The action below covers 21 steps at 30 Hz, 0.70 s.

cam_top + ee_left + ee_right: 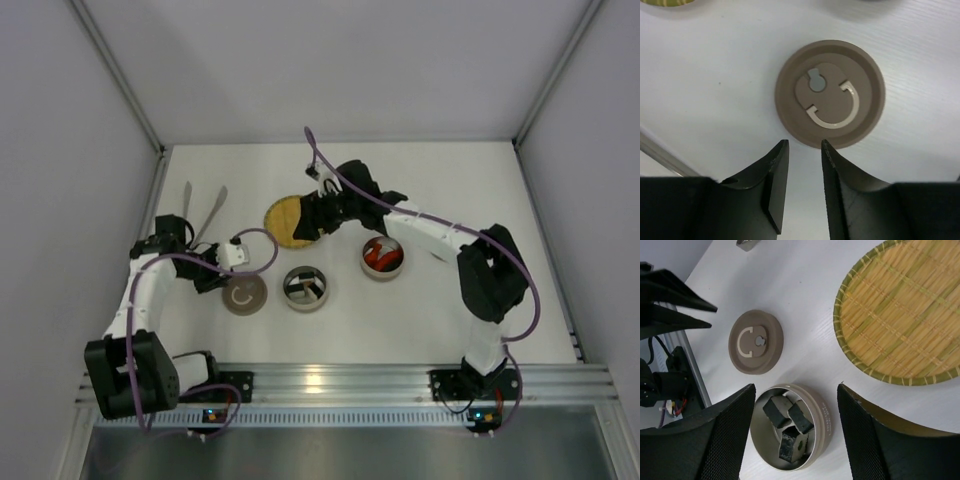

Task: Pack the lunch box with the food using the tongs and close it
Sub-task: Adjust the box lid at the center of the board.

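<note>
The tongs (pixel 203 213) lie on the table at the back left, held by neither gripper. A round tan lunch box tier (pixel 826 416) holds dark-wrapped sushi rolls (pixel 775 412). A second tier (pixel 364 264) to its right holds red-orange pieces (pixel 381 254). The tan lid (pixel 830 94) with its ring handle lies flat, left of the sushi tier. My left gripper (pixel 804 147) hovers just short of the lid, jaws slightly apart with nothing between them. My right gripper (pixel 796 395) hangs wide open above the plate's right edge, behind the sushi tier.
A round yellow woven plate (pixel 900 315) sits bare behind the tiers. White walls with metal rails close in the table on the left (pixel 150 215), back and right. The arm bases stand on the aluminium rail (pixel 340 382) at the near edge.
</note>
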{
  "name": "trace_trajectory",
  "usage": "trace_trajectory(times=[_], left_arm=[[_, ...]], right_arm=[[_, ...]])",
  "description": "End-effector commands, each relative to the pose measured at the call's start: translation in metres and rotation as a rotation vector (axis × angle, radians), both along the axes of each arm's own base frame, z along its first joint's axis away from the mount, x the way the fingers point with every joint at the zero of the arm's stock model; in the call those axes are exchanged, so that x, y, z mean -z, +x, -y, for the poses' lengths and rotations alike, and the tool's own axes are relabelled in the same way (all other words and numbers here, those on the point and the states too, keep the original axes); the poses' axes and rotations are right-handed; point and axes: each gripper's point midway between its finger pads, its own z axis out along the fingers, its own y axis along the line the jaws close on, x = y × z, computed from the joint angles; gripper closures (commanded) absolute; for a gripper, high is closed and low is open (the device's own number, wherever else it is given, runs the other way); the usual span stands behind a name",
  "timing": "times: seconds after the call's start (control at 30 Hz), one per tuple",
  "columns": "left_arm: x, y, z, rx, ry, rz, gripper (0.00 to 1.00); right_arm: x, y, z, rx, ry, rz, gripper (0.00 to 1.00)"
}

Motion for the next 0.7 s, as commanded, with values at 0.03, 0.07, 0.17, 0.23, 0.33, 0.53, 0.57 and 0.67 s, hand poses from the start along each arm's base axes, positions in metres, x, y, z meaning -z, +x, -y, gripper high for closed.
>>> trace_trajectory(times=[0.03, 0.07, 0.17, 0.23, 0.33, 0.53, 0.57, 0.67], left_arm=[[-0.003, -0.039, 0.019, 0.222, -0.044, -0.004, 0.71], [-0.005, -0.042, 0.021, 0.233, -0.062, -0.01, 0.76], [-0.018, -0.052, 0.027, 0.279, -0.153, 0.009, 0.82], [-0.033, -0.055, 0.024, 0.269, -0.21, 0.029, 0.84], [-0.045, -0.06, 0.022, 0.263, -0.276, 0.046, 0.87], [-0.012, -0.092, 0.011, 0.457, -0.105, 0.068, 0.86], [-0.008, -0.092, 0.009, 0.483, -0.08, 0.092, 0.86], [0.001, -0.09, 0.01, 0.524, -0.056, 0.143, 0.87]], right_arm=[[-0.023, -0.021, -0.036, -0.106, 0.028, 0.061, 0.36], [-0.023, -0.024, -0.042, -0.122, 0.027, 0.068, 0.37], [-0.019, -0.037, -0.068, -0.192, 0.052, 0.053, 0.44], [-0.026, -0.044, -0.085, -0.237, 0.085, 0.043, 0.48], [-0.02, -0.056, -0.107, -0.314, 0.116, -0.036, 0.53], [0.013, -0.082, -0.138, -0.422, 0.11, -0.157, 0.6], [0.024, -0.085, -0.14, -0.431, 0.098, -0.18, 0.6], [0.043, -0.099, -0.146, -0.458, 0.07, -0.221, 0.61]])
